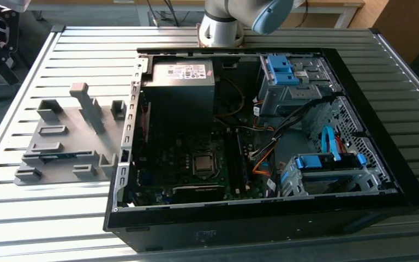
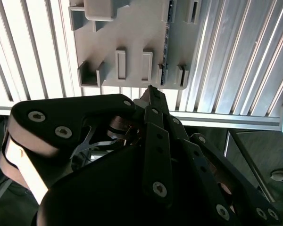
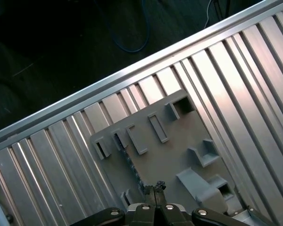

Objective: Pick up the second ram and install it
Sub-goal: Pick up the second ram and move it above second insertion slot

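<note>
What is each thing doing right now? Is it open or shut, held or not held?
gripper: shut, holding nothing, over the grey holder.
second ram: standing on its edge in the holder, not held.
grey holder: lying flat on the table, ram in one slot.
computer case: lying on its side, open, insides showing.

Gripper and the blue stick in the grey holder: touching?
Apart. In the exterior view the second ram lies in the grey holder, nothing touching it.
</note>
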Available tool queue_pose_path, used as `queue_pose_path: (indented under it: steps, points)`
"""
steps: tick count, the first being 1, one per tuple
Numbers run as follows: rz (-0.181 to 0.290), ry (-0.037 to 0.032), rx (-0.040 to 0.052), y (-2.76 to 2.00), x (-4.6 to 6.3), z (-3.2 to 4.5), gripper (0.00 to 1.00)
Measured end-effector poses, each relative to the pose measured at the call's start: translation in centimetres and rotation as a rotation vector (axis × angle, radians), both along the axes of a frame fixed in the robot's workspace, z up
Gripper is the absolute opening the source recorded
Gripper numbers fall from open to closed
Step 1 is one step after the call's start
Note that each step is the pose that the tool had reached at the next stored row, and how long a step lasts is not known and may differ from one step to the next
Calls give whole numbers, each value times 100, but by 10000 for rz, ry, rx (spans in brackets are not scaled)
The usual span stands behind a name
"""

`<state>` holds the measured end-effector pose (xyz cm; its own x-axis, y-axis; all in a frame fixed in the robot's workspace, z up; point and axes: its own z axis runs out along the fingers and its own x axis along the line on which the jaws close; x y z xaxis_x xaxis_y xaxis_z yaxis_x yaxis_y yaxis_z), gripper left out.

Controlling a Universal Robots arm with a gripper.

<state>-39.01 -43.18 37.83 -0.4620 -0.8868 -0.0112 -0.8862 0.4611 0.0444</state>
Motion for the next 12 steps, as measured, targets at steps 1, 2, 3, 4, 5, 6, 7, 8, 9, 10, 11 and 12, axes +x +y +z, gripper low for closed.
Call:
queue_pose_path:
  steps: [1, 2, 3, 4, 5, 6, 7, 8, 9, 10, 11, 12]
  points:
    - [27, 0, 0, -1, 0, 0, 11]
    - [55, 0, 0, -1, 0, 0, 11]
    - [87, 0, 1, -1, -1, 0, 11]
    - [121, 0, 0, -1, -1, 0, 11]
    - [157, 0, 0, -1, -1, 0, 11]
    - [194, 0, 0, -1, -1, 0, 11]
    - [232, -1, 1, -1, -1, -1, 11]
    - [265, -1, 1, -1, -1, -1, 11]
    - [297, -1, 1, -1, -1, -1, 11]
    - [329, -1, 1, -1, -1, -1, 11]
    - [363, -1, 1, -2, -1, -1, 11]
    - [398, -1, 0, -1, -1, 0, 11]
